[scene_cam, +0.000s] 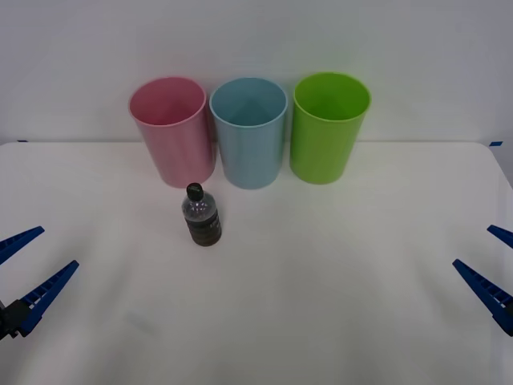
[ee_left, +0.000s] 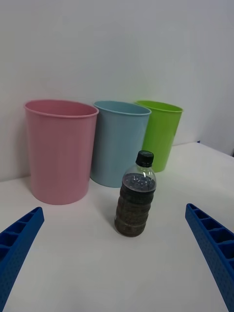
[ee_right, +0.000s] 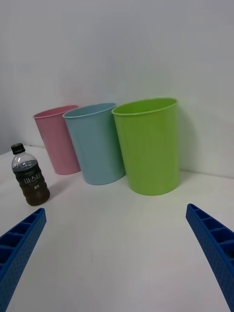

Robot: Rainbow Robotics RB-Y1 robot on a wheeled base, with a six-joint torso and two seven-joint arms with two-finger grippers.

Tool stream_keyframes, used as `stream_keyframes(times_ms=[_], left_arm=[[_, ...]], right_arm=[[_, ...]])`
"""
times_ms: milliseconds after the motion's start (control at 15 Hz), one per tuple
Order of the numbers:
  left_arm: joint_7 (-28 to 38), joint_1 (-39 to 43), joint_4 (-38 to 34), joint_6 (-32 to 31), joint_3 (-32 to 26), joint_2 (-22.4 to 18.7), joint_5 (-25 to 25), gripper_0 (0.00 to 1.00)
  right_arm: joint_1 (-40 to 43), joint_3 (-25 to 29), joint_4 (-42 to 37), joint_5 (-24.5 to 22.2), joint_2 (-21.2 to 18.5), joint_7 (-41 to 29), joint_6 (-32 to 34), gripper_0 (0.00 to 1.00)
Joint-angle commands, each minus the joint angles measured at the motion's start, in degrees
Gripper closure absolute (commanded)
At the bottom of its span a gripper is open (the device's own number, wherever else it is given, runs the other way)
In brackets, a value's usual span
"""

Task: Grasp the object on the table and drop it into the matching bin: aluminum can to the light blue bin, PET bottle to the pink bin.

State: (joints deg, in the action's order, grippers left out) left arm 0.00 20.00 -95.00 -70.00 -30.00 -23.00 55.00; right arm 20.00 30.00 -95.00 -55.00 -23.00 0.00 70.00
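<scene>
A small PET bottle (scene_cam: pixel 203 214) (ee_left: pixel 135 194) (ee_right: pixel 29 174) with a black cap and dark brown body stands upright on the white table (scene_cam: pixel 321 273), just in front of the pink bin (scene_cam: pixel 171 128) (ee_left: pixel 61 148) (ee_right: pixel 57 139). The light blue bin (scene_cam: pixel 250 131) (ee_left: pixel 120 141) (ee_right: pixel 96 142) stands beside the pink one. My left gripper (scene_cam: pixel 26 269) (ee_left: pixel 114 253) is open at the table's near left, well short of the bottle. My right gripper (scene_cam: pixel 490 269) (ee_right: pixel 114 253) is open at the near right edge, far from the bottle.
A lime green bin (scene_cam: pixel 329 126) (ee_right: pixel 148 146) (ee_left: pixel 161 131) stands at the right end of the row of three bins along the back wall. The table's far corners (scene_cam: pixel 493 146) lie well out to either side of the bins.
</scene>
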Motion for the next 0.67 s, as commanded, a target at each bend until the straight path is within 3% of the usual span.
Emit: stream_keyframes(times_ms=[67,200,667], left_arm=[[0.0,0.0,0.0,0.0,0.0,0.0,0.0,0.00],[-0.1,0.4,1.2,0.1,1.1,1.8,1.5,0.00],[-2.0,4.1,1.1,1.4,2.2,1.1,2.3,0.00]], right_arm=[[0.0,0.0,0.0,0.0,0.0,0.0,0.0,0.00],[0.0,0.0,0.0,0.0,0.0,0.0,0.0,0.00],[0.0,0.0,0.0,0.0,0.0,0.0,0.0,0.00]])
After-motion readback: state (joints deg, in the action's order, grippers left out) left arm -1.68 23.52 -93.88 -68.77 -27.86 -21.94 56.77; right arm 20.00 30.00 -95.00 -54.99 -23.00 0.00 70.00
